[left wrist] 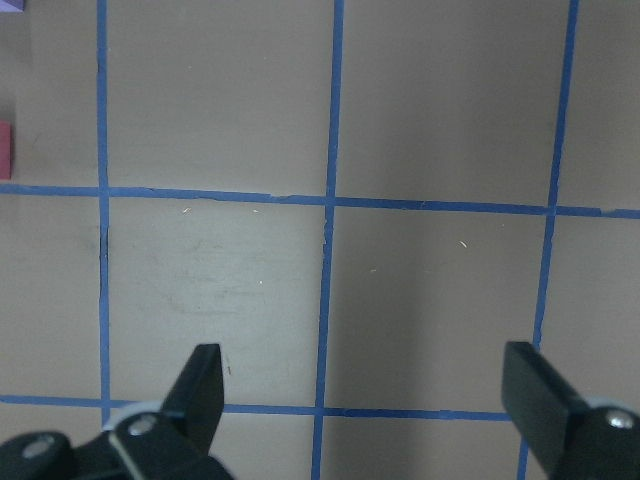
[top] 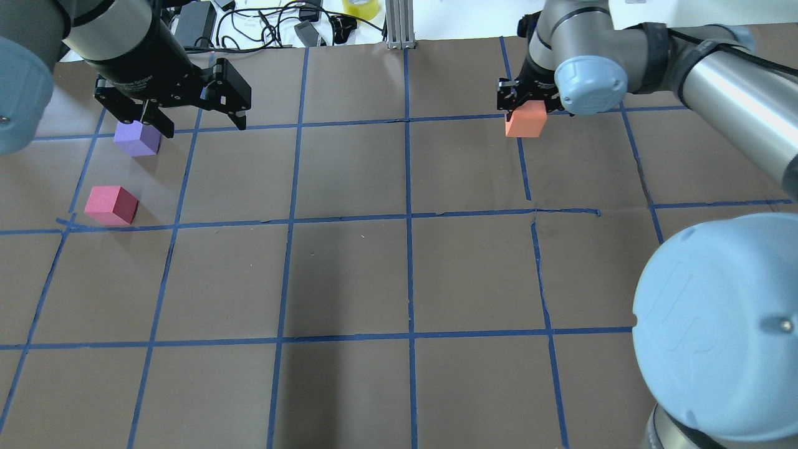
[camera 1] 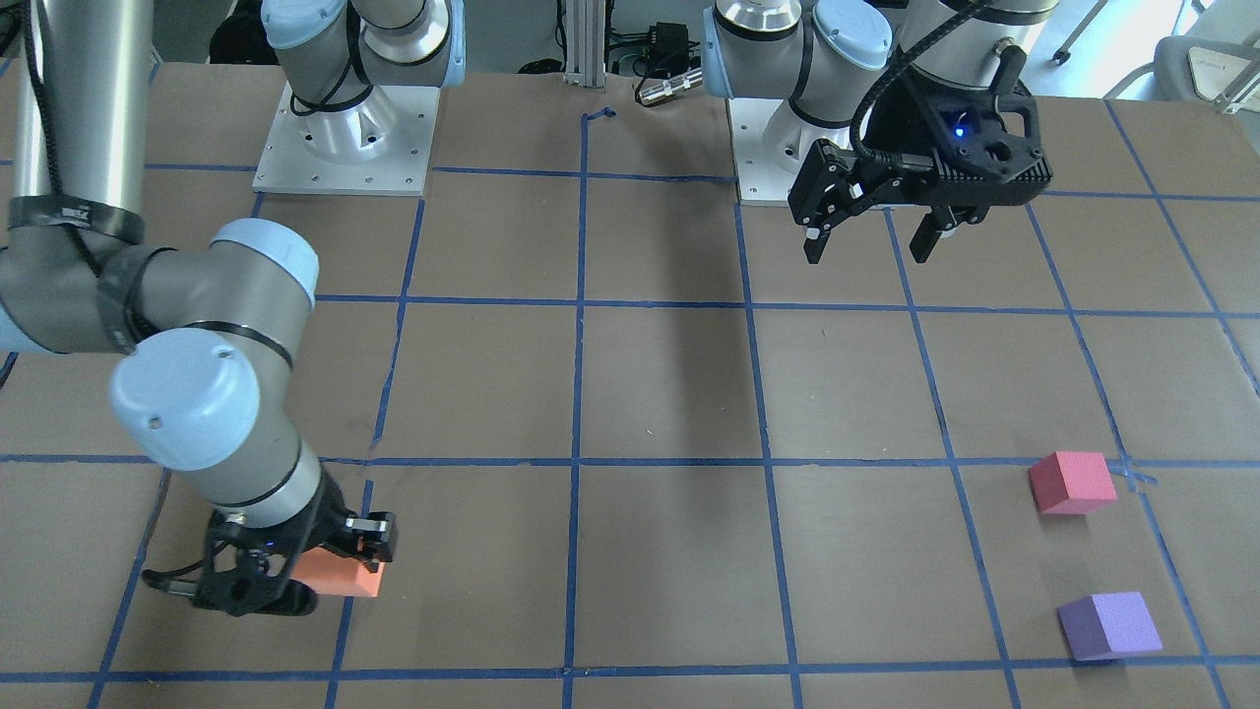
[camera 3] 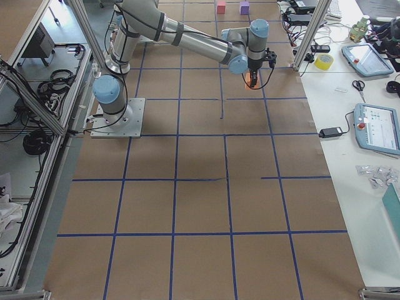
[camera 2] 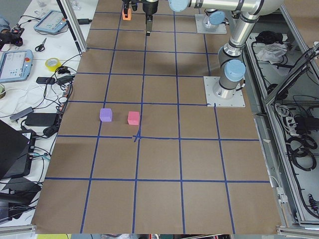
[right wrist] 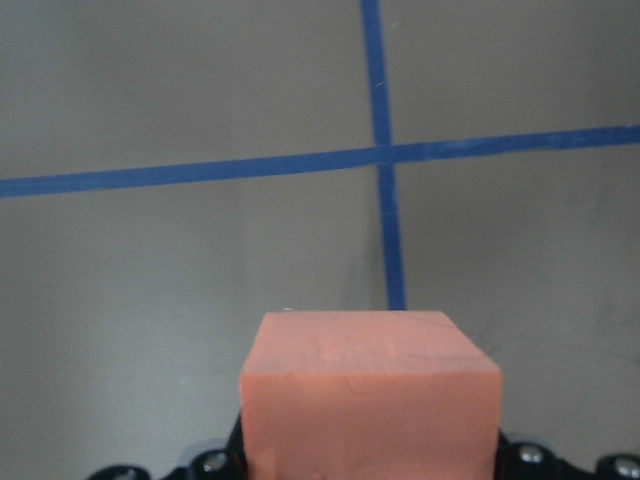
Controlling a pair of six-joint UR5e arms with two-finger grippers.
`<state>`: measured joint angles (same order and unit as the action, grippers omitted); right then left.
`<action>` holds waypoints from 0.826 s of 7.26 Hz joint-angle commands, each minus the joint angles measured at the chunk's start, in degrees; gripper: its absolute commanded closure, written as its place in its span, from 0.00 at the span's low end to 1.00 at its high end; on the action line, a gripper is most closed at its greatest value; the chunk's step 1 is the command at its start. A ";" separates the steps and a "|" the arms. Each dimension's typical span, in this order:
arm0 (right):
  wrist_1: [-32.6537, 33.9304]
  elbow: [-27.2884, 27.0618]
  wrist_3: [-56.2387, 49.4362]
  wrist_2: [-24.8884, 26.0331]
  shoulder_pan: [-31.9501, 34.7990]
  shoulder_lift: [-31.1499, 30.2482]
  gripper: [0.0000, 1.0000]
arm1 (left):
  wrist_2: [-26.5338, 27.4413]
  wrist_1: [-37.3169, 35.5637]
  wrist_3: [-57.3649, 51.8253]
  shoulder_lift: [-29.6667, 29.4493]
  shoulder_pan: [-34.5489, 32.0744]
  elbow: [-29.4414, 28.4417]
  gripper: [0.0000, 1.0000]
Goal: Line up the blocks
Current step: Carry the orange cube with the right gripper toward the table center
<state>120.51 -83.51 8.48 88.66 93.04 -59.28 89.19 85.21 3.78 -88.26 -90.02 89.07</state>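
**Op:** Status? Which step are you on?

**Me:** I'm gripping the small matte orange foam cube (camera 1: 346, 583) w/ my right claw (camera 1: 340, 571). The jaws are clamped on two opposite sides of it. It's in the air at the far end on my right, over the brown paper-covered surface (camera 1: 669, 394). It's not touching the surface but hanging well above.

**Op:** And the other two?

**Me:** The small pinkish-red foam cube (camera 1: 1071, 483) and the small purple foam cube (camera 1: 1110, 625) are lying near each other, not touching, over on my left side. Purple is lying farther from my base. Orange is well apart from both.

**Op:** Left claw?

**Me:** My left claw (camera 1: 868, 251) is hanging above the surface w/ jaws wide apart, carrying nothing. It's closer to my base than that pair.

**Op:** Where's the task at?

**Me:** Early, I'm judging. Pink + purple are already making a short row and orange is the odd one out. I'm reading this as the pick/carry step for orange.

**Op:** Next move?

**Me:** Prob. carrying orange across toward the pair and setting it down in line w/ them, w/ a similar gap. That's calling for a long reach, so the left arm shouldn't be blocking the path. Foam is soft, so I'm planning a level, gentle release or it may be landing skewed.
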 commanded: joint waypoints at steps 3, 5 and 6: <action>5.23 0.02 12.86 -0.24 11.97 3.64 1.00 | 0.01 -0.13 0.00 -0.24 -0.07 0.05 0.00; 8.33 0.54 15.33 -0.16 15.49 6.45 1.00 | -0.25 -0.13 0.00 -0.33 -0.07 0.05 0.00; 8.60 2.72 15.42 -0.07 16.38 8.03 1.00 | -0.25 -0.22 0.00 -0.33 -0.16 0.05 0.00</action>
<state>128.23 -82.62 23.38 88.49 107.74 -53.13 88.97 85.06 3.78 -88.58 -90.12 89.12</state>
